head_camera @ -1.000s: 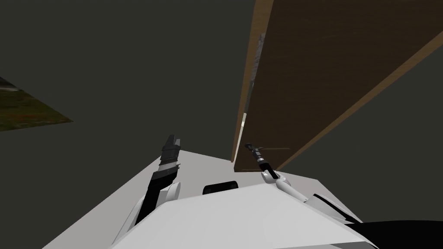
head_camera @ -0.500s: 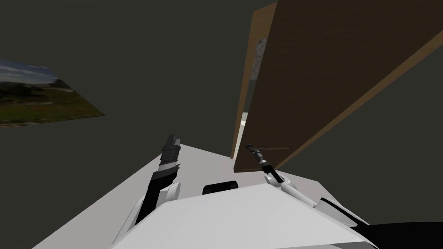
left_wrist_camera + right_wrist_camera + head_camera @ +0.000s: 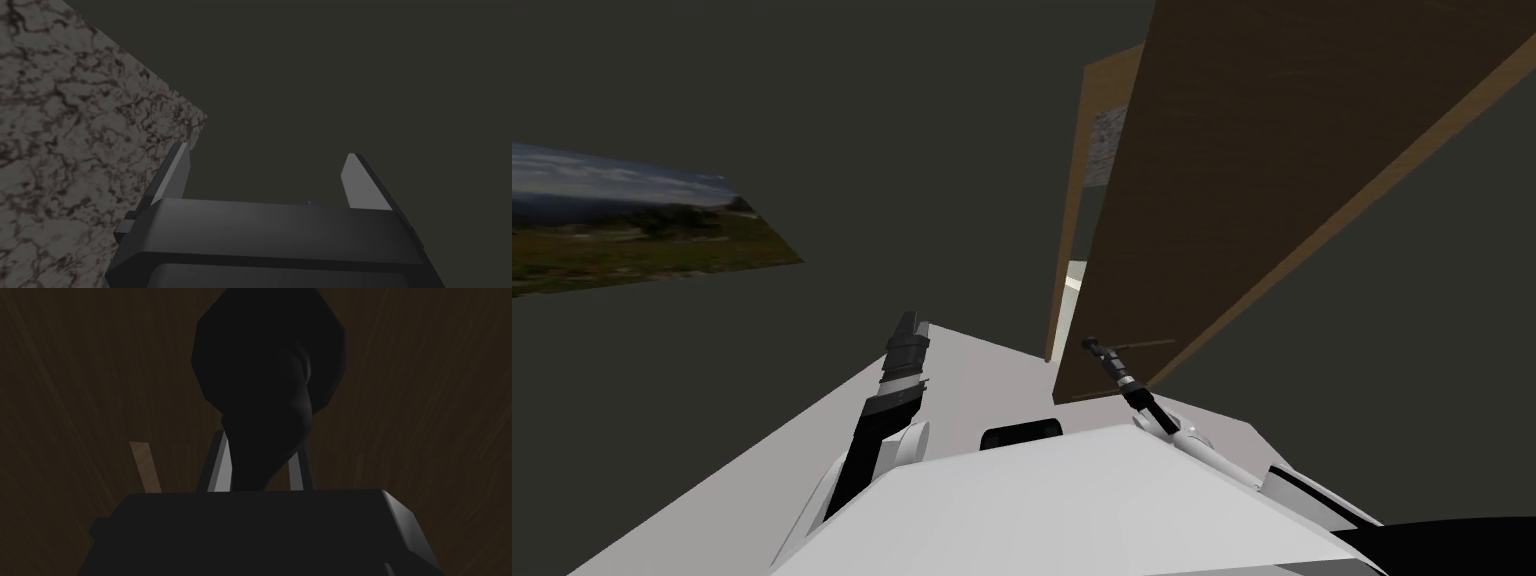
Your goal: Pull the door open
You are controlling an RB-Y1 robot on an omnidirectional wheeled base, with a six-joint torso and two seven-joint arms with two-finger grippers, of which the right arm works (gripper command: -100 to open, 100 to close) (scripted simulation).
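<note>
The right gripper clamps the black handle, which hides most of its fingers, on the brown door standing ajar ahead. The left gripper hangs spread apart.

The right arm reaches forward, the fingers of its end effector pressed against a dark handle. The left end effector points forward, fingers spread apart.
</note>
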